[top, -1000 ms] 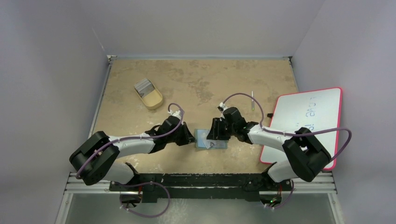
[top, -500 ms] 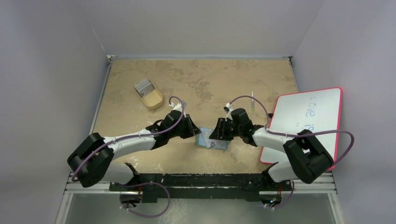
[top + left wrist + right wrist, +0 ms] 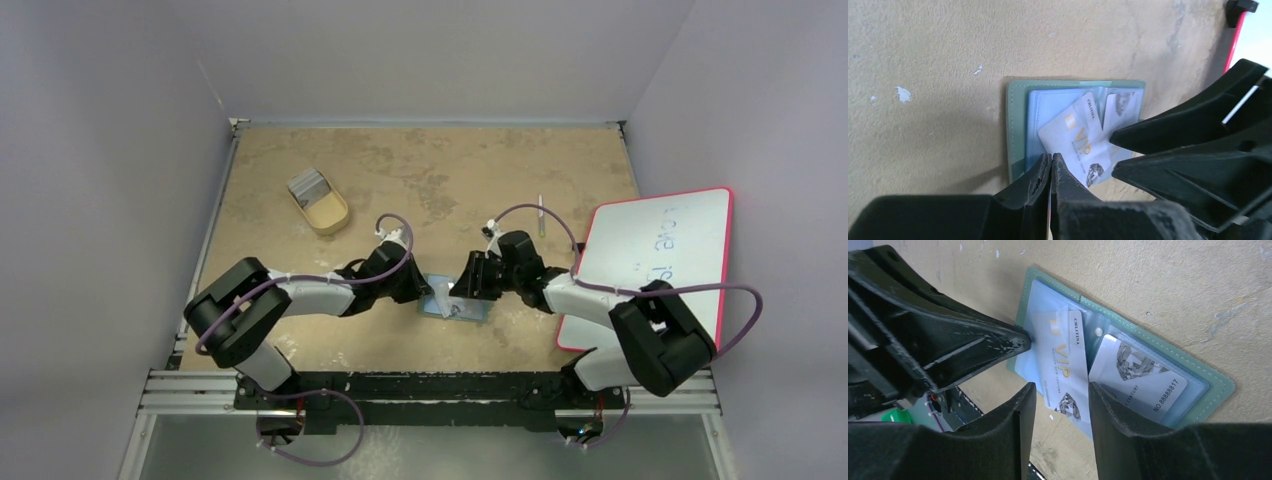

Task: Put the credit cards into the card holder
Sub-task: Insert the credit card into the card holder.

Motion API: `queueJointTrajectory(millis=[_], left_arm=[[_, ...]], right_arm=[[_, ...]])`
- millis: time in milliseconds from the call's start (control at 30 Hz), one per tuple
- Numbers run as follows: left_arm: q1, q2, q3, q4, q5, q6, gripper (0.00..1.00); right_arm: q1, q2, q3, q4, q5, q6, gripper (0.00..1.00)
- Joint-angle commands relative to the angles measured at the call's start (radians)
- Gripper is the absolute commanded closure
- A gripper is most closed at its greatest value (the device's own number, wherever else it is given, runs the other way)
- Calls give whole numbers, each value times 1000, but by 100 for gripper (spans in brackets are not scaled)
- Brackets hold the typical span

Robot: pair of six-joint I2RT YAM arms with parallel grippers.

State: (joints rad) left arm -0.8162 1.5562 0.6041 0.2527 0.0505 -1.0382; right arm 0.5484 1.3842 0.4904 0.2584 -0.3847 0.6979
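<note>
The card holder (image 3: 470, 313) lies open on the table between both arms, green rim (image 3: 1017, 125) (image 3: 1220, 381) around bluish clear pockets. A pale VIP card (image 3: 1073, 140) (image 3: 1063, 365) lies tilted on its left half, one end sticking out past the near edge. A second card (image 3: 1138, 375) (image 3: 1120, 107) sits in the right pocket. My left gripper (image 3: 425, 287) (image 3: 1051, 159) is shut with nothing in it, its tips at the VIP card's left edge. My right gripper (image 3: 462, 290) (image 3: 1060, 390) is open, its fingers either side of that card's protruding end.
A tan oval tray (image 3: 331, 215) with more grey cards (image 3: 308, 185) stands at the back left. A pink-edged whiteboard (image 3: 650, 260) hangs over the table's right edge. A thin pen (image 3: 541, 215) lies just left of the board.
My left arm has reached right, bringing its shut gripper from beside the card holder onto its left half. The right gripper has shifted slightly right.
</note>
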Motion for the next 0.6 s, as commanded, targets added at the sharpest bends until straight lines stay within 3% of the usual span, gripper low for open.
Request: queueJointTrajectory(millis=[0, 567], left_arm=[[-6, 43, 32, 109, 24, 6, 100], [-6, 34, -60, 79, -28, -4, 100]], right_arm=[[-10, -16, 52, -27, 5, -19, 54], [-11, 97, 134, -109, 58, -98, 53]])
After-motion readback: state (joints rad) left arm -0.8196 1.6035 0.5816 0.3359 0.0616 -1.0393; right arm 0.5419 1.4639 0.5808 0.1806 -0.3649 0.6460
